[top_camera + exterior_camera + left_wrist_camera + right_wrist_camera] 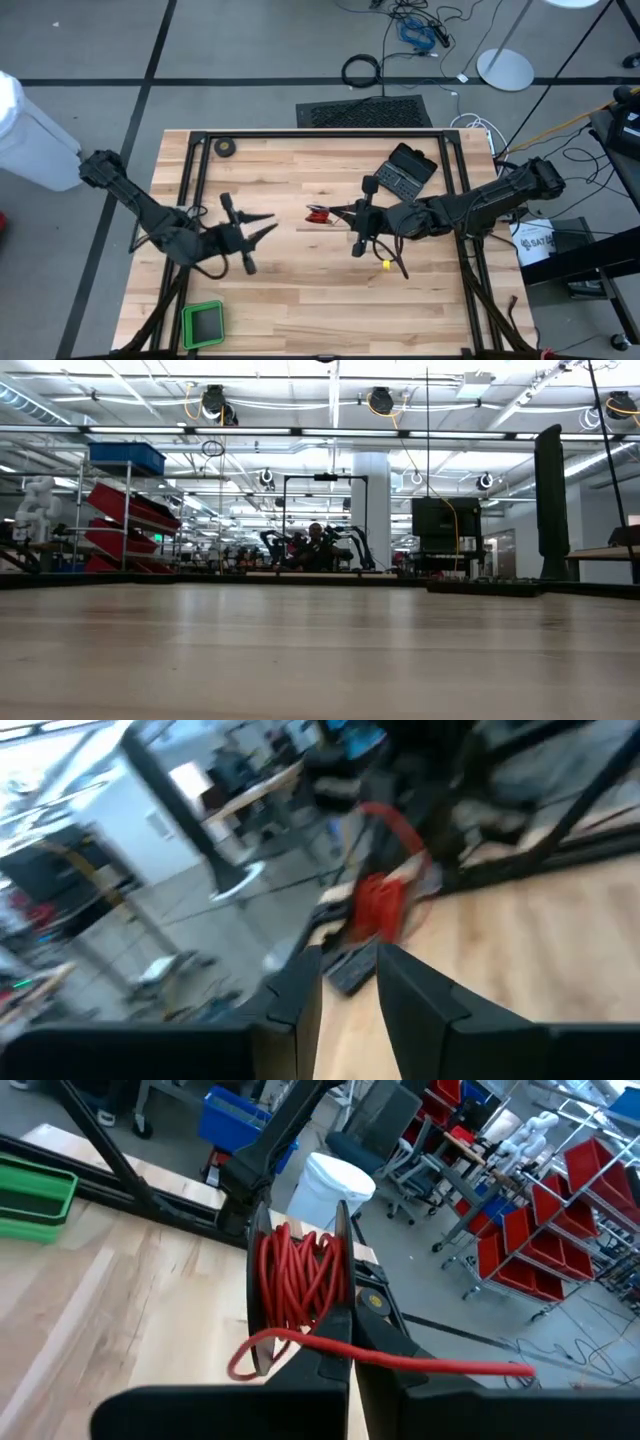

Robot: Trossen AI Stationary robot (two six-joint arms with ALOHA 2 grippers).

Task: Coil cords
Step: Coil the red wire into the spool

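The red wire (300,1280) is wound in many loops, and the right jaws (345,1345) are shut on the bundle. The right wrist view shows this best: the loops sit between the 2 dark discs of a reel, and 1 loose end sticks out past them and curls off to the side. From above, the wire (318,213) is a small red bunch just ahead of the right jaws (345,212), above the bench (300,300).

The left jaws (262,226) are near the bunch but not touching it. They are partly open and hold nothing.

I think most of the coiling is done, since the wire is already in a neat bundle. The loose tail still has to be tucked in, and the bundle is not set down yet.

The bench is pale wood with a black frame around it. On it, well away from both jaws, are a black tape roll (226,147), a dark keypad-like thing (405,168) and a green tray (204,324). A small yellow bit (386,265) shows next to the right gripper. Past the bench is a big, bright workshop with red and blue bins on racks.
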